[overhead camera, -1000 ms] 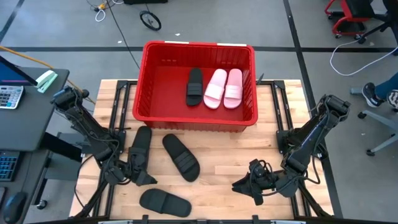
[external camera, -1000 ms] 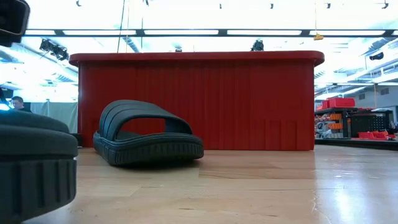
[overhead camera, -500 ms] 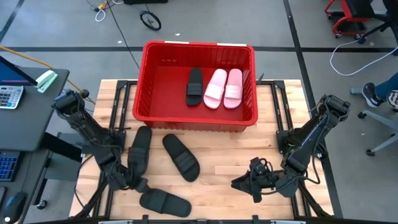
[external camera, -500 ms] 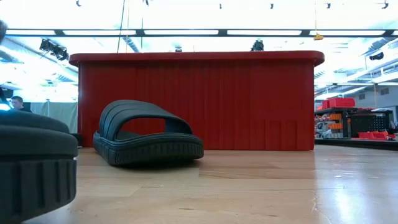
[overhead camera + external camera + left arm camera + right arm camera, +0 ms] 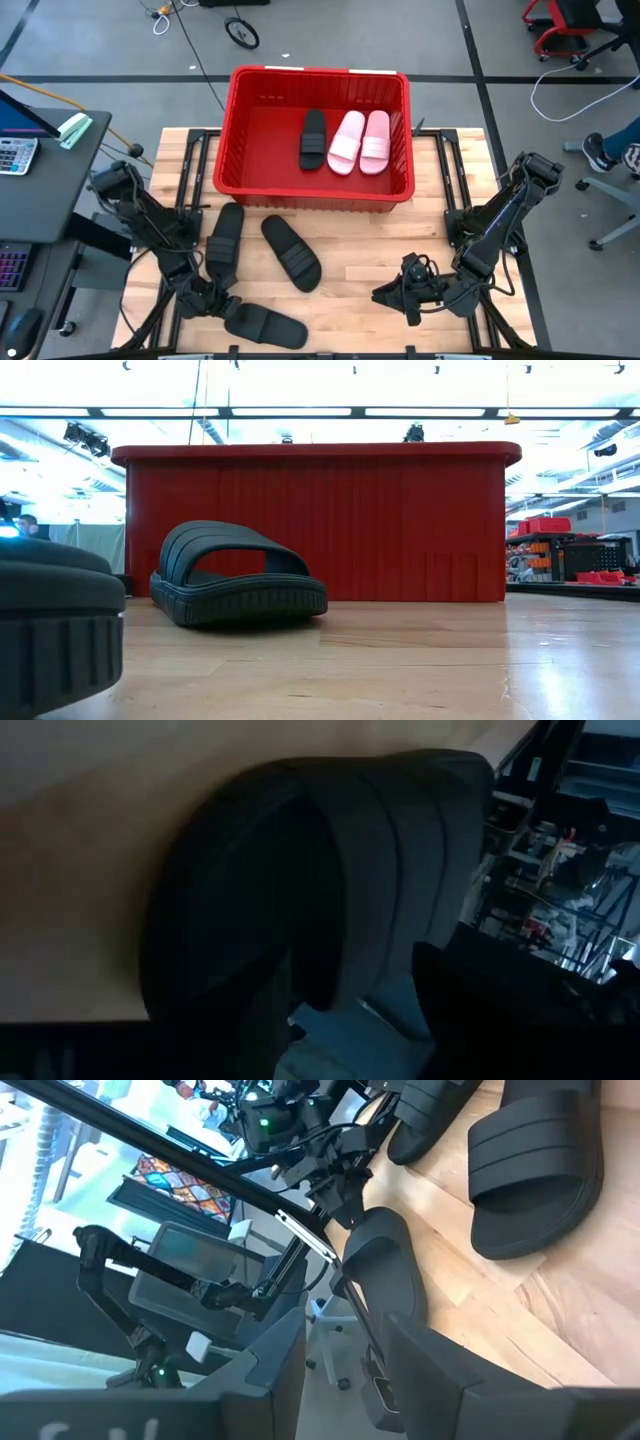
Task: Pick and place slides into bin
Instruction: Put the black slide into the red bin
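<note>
On the wooden table (image 5: 380, 250) before the red bin (image 5: 318, 185), reaching: left gripper (image 5: 218, 300) spread wide and empty at the nearest black slide (image 5: 265, 325), awaiting descent and closure; right gripper (image 5: 392, 294) idle, part-open, holding nothing.

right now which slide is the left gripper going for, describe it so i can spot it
Start from the red bin and come down the wooden table toward its near left corner. The lowest black slide lies crosswise there, right beside the left gripper; the other two black slides lie nearer the bin and point toward it.
</note>
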Tool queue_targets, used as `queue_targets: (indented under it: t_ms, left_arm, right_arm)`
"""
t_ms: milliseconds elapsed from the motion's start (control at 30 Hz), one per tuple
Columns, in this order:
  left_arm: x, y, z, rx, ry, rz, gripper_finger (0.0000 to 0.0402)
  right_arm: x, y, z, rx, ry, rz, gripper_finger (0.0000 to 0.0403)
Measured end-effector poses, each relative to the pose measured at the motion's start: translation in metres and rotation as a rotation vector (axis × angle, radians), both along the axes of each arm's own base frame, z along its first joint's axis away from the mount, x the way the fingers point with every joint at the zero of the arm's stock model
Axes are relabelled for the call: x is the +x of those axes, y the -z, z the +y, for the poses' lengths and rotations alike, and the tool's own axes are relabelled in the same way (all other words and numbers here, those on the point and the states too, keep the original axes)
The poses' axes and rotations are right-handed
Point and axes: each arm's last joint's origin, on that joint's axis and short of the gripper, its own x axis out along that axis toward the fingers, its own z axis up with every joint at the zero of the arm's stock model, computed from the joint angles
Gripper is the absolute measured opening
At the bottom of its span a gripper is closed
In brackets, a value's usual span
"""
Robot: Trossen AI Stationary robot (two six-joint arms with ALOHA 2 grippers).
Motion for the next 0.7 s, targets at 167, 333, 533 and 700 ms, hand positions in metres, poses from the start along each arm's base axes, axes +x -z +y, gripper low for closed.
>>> queue_targets:
  t_ms: [167,333,533,700]
  left_arm:
    - [0.005,0.011,-0.003,-0.002,-0.018,0.003,0.0219]
    - [0.019,0.012,-0.002,-0.048,-0.070,-0.047,0.0209]
    - [0.035,0.009,0.007,-0.025,-0.103,-0.113,0.0191]
    - [0.044,0.007,0.014,-0.031,-0.142,-0.132,0.0155]
  right_arm:
    - [0.000,0.000,0.000,-0.001,0.000,0.000,0.0139]
    - [0.000,0.000,0.000,-0.006,0.010,-0.003,0.0139]
    - [0.000,0.000,-0.001,-0.010,0.026,-0.008,0.0139]
    - [0.000,0.000,-0.001,-0.015,0.025,-0.008,0.0139]
